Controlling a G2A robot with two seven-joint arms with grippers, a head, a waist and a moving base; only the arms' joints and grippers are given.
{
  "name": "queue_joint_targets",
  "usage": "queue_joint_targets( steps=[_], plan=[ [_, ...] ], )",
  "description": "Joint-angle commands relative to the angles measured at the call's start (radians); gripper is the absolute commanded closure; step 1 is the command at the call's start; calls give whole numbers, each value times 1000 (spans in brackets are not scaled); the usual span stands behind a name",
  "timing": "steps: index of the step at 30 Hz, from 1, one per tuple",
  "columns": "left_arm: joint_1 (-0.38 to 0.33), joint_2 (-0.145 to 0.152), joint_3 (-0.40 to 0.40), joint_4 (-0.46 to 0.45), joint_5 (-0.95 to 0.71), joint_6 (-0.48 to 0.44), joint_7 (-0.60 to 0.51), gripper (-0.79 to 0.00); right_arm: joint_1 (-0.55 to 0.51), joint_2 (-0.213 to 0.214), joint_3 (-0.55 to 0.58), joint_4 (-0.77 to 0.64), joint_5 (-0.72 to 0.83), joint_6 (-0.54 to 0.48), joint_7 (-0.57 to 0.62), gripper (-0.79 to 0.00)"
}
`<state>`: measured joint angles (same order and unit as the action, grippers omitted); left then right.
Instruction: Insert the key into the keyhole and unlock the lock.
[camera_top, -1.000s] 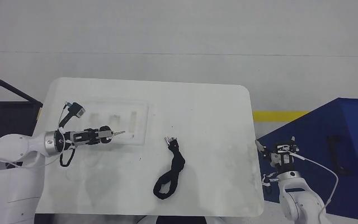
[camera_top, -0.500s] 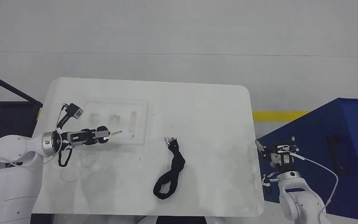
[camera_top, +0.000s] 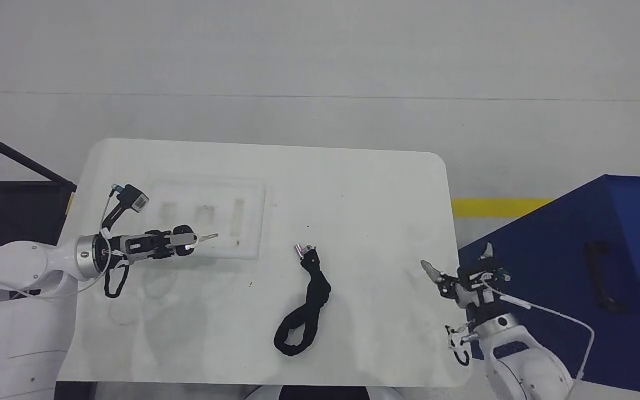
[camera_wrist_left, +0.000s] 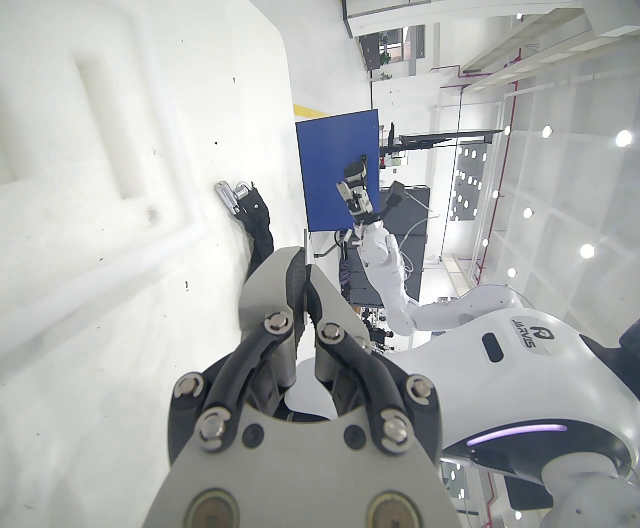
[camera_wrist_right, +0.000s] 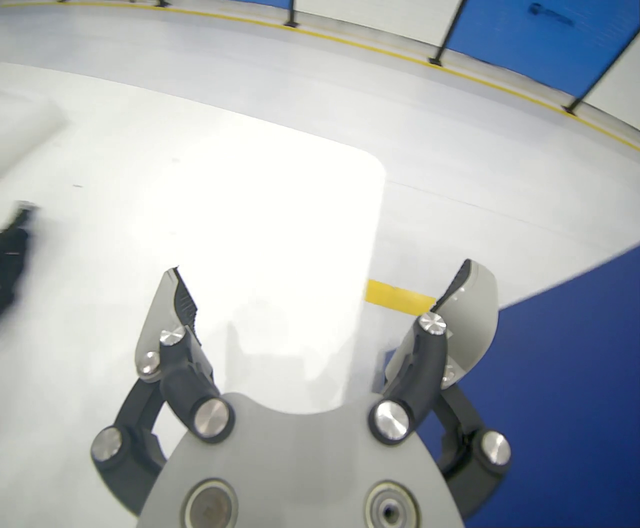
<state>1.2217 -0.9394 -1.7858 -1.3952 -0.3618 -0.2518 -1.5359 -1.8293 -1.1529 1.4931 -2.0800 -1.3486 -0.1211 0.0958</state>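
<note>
Fingers of left gripper (camera_wrist_left: 306, 260) pinch key (camera_top: 209, 237) | right gripper (camera_wrist_right: 320, 270) spread, near table (camera_top: 380, 200) edge | lock (camera_top: 308, 300) mid-table, well apart | suggest: right pins lock cylinder (camera_top: 301, 249), then align key squarely.

The left arm (camera_top: 60, 255) is held well up across the left end of the table (camera_top: 350, 190), its wrist level. The left gripper (camera_top: 203, 238) points toward the table's middle, its fingers (camera_wrist_left: 270, 285) pressed together. The right gripper (camera_top: 458, 262) hangs over the table's right edge about halfway along, its fingers (camera_wrist_right: 170, 300) spread wide.
</note>
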Motion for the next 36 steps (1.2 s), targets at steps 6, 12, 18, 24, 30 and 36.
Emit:
queue_joint_targets(
  steps=[6,12,18,24,30,36],
  plan=[
    [0,0,0,0,0,0,0,0,176,-27,-304,-133,56,13,505,-785],
    [0,0,0,0,0,0,0,0,176,-27,-304,-133,56,13,505,-785],
    [0,0,0,0,0,0,0,0,180,-30,-337,-132,204,-82,495,-785],
    [0,0,0,0,0,0,0,0,426,-58,-415,-35,442,88,807,-785],
    [0,0,0,0,0,0,0,0,762,-123,-632,177,463,360,1078,-785],
    [0,0,0,0,0,0,0,0,932,-182,-795,292,393,506,1128,-785]
  ],
)
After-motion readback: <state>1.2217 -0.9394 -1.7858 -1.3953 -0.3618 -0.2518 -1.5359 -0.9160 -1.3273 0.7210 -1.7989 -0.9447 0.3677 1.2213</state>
